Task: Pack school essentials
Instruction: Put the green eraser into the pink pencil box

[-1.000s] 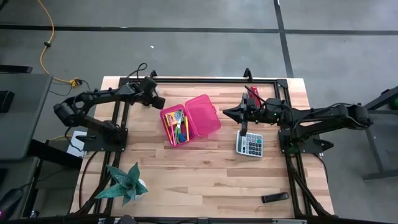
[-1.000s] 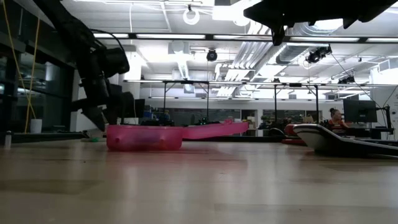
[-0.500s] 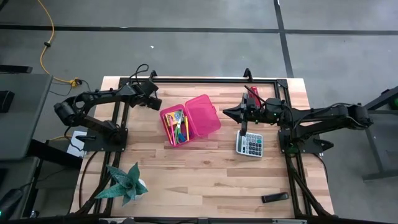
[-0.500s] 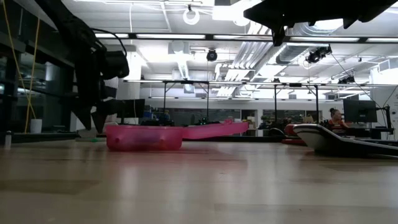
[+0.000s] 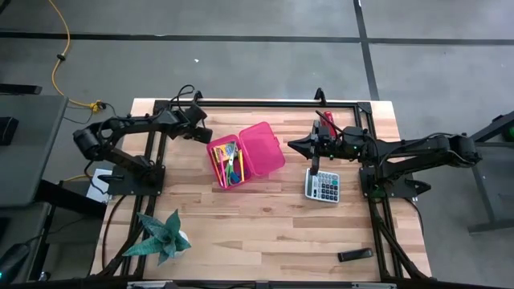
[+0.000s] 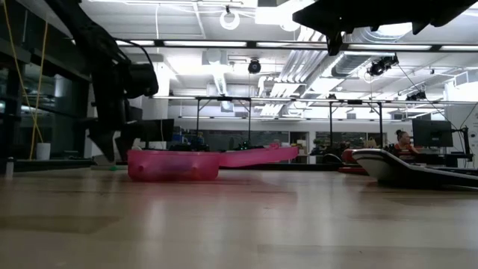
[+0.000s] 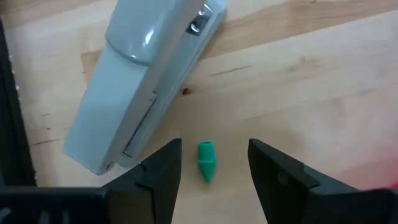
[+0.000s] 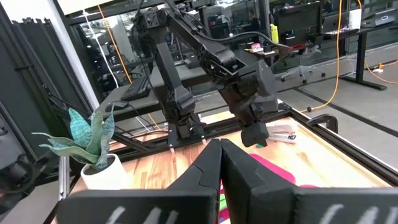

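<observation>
An open pink pencil box (image 5: 245, 152) lies mid-table; its left half holds the crayon box, green-handled scissors and pencils (image 5: 228, 160). My left gripper (image 5: 197, 124) hovers beyond the box's far-left corner, open and pointing down (image 6: 107, 149). In the left wrist view its fingers (image 7: 214, 148) stand on either side of a tiny green cone-shaped piece (image 7: 206, 162) that lies on the wood, without touching it. My right gripper (image 5: 315, 163) is shut (image 8: 219, 146) and waits above the grey calculator (image 5: 323, 186).
A pale grey stapler (image 7: 143, 81) lies on the table just past the green piece. The red stapler (image 5: 325, 120) sits by the far rail, a potted plant (image 5: 161, 237) at the near left, and a dark bar (image 5: 354, 255) near right. Black frame rails border both sides.
My left gripper has drawn slightly toward the table's left and far edges, away from the pink box. It has tipped from slanting to pointing down and has sunk closer to the tabletop. The box and its contents have stayed in place.
</observation>
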You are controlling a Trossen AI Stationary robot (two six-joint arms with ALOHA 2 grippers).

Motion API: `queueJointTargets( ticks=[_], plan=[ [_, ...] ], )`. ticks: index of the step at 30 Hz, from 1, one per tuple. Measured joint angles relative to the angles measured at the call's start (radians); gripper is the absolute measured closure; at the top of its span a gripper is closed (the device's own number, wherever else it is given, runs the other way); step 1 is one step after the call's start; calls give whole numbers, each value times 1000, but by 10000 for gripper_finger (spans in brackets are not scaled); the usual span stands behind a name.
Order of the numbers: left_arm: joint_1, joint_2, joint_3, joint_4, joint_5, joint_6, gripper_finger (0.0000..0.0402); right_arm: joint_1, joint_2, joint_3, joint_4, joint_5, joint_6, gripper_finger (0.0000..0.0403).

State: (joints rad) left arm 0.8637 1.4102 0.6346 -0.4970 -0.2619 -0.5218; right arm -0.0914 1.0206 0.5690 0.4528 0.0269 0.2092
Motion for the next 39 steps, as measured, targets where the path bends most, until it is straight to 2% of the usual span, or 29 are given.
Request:
queueJointTargets(
  ticks=[14, 19, 28, 33, 39],
  plan=[
    [-40, 123, 7, 4, -21, -200, 284, 0, 0, 0, -2, 0, 0, 403],
    [-56, 119, 3, 25, -49, -206, 302, 0, 0, 0, -5, 0, 0, 403],
    [-61, 90, 0, 24, -22, -149, 390, 0, 0, 0, -26, 0, -8, 403],
    [-71, 25, -1, -2, 35, -114, 390, 0, 0, 0, -32, 0, -8, 403],
    [-123, -184, 49, 17, 102, -5, 396, 0, 0, 0, -35, 0, -8, 403]
  ],
)
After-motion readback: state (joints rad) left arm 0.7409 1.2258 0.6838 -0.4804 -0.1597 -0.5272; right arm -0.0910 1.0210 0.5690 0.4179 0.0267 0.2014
